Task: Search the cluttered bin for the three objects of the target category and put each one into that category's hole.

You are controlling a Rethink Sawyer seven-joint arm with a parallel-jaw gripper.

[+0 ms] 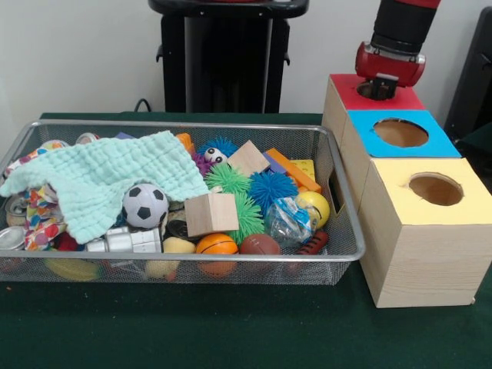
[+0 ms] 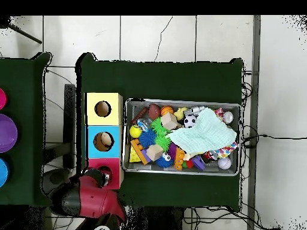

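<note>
The overhead view shows something tan inside the blue-topped box [image 2: 103,140]; in the front view that hole looks plain brown. The front view shows the hand [image 1: 378,87] poised right over the hole [image 1: 375,91] of the red-topped box [image 1: 380,98], but whether it is released or clenched cannot be told. The bin [image 1: 338,254] sits on the green worktop [image 1: 231,330] just beside the boxes. A pale yellow squishy toy [image 1: 178,246] lies by its near wall, well apart from the hand.

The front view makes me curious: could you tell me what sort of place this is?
Probably a robotics lab sorting station: a wire bin of mixed toys, three wooden boxes with holes, the red-topped box among them, and a Sawyer arm over green cloth.
</note>
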